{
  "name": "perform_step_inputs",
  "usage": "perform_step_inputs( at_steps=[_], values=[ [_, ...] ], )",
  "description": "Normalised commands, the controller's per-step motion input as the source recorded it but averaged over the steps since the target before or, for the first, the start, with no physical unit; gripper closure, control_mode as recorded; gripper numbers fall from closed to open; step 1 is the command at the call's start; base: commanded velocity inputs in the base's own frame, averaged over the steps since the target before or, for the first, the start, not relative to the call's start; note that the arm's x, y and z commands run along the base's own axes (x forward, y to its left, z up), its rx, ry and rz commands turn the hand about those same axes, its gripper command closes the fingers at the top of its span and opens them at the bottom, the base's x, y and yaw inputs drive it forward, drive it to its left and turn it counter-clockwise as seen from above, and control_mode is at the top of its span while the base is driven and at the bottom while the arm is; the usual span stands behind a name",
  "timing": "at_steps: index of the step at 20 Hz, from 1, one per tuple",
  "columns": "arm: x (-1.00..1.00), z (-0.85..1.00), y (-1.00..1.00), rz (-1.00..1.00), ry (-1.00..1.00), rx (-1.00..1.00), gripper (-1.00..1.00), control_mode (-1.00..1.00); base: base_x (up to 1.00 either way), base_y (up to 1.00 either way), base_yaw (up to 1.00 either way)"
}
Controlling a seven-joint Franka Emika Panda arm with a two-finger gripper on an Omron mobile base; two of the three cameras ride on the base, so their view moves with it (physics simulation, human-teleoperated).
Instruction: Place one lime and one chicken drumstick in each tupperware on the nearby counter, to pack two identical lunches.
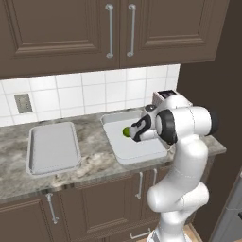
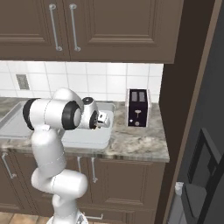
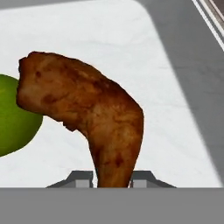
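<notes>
In the hand view a brown chicken drumstick stands between my gripper's two fingertips, which press against its thin end. A green lime lies just beside its thick end on the white floor of a tupperware. From the left base view my gripper hangs low inside the right tupperware, right next to the lime. A second tupperware sits further left on the counter. The right base view puts my gripper over the tupperware.
A toaster stands on the counter to the right of the tupperware, close to a dark tall side panel. Brown wall cabinets hang above. A wall socket sits in the tiled backsplash.
</notes>
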Motion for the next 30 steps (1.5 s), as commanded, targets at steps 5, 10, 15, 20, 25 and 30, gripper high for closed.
perform_step_inputs(
  at_steps=[5, 10, 15, 20, 25, 30],
  values=[
    [-0.17, 0.58, 0.12, 0.00, 0.02, -0.01, -1.00, -1.00, 0.00, 0.00, 0.00],
    [-0.73, 0.96, 0.07, 0.00, 0.00, -0.04, -1.00, -1.00, 0.00, 0.00, 0.00],
    [-1.00, 0.26, -0.05, 0.00, 0.00, -0.05, -1.00, -1.00, 0.00, 0.00, 0.00],
    [-1.00, 0.48, -0.18, 0.00, -0.01, 0.00, -1.00, -1.00, 0.00, 0.00, 0.00],
    [-1.00, 0.71, -0.15, 0.00, -0.05, 0.00, -1.00, -1.00, 0.00, 0.00, 0.00],
    [-1.00, 0.67, -0.07, 0.04, -0.11, 0.00, -1.00, -1.00, 0.00, 0.00, 0.00]
  ],
)
